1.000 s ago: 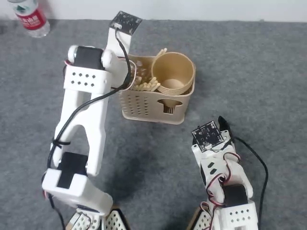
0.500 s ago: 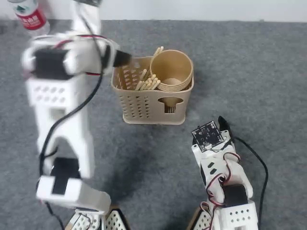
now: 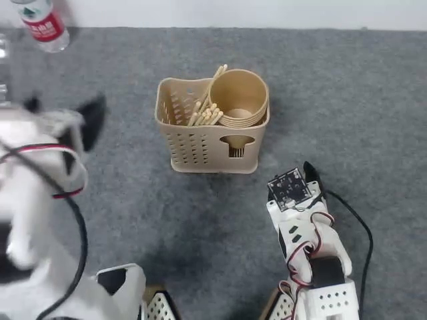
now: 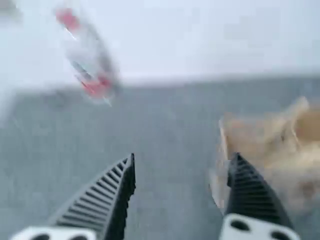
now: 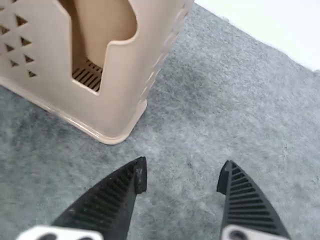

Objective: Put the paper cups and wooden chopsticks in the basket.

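Paper cups and chopsticks sit in your basket; task looks done, left gripper and right gripper both gape empty

The basket is smooth beige plastic with a dull sheen, the cups are matt tan paper, and the chopsticks are pale, bare wood. The mat over the table is rough, fuzzy grey cloth. The bottle at the far left is clear, glossy plastic.
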### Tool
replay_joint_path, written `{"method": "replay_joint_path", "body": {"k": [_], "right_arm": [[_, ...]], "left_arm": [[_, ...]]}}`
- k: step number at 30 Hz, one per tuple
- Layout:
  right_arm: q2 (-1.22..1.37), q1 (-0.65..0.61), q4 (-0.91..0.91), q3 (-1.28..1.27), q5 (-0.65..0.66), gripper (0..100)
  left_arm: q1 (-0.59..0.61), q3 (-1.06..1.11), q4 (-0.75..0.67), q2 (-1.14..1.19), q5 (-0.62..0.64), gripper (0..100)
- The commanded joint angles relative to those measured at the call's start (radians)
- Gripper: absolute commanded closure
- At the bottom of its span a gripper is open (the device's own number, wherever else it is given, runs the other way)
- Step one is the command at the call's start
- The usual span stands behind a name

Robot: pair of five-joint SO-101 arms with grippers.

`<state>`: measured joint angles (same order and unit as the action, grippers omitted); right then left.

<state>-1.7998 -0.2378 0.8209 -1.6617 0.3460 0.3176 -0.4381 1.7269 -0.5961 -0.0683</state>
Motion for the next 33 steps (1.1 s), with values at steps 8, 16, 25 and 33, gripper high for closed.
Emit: {"method": "replay_joint_path", "body": {"k": [8,16,25,33], "right_arm": [[-0.012,0.139,0.424,0.465,-0.084,76.0],[-0.015,0.326,0.575,0.494,-0.104,69.2],[-0.015,0.358,0.619,0.499,-0.446,69.2],[-0.016,0.303,0.753,0.578,-0.516,69.2]], "left_arm": [[0.008,0.975,-0.222,-0.609,0.109,72],[0.011,1.550,-0.425,-1.125,0.110,72],[0.011,1.807,-0.390,-1.200,0.115,72],[0.006,1.847,-0.296,-1.200,0.117,72]]}}
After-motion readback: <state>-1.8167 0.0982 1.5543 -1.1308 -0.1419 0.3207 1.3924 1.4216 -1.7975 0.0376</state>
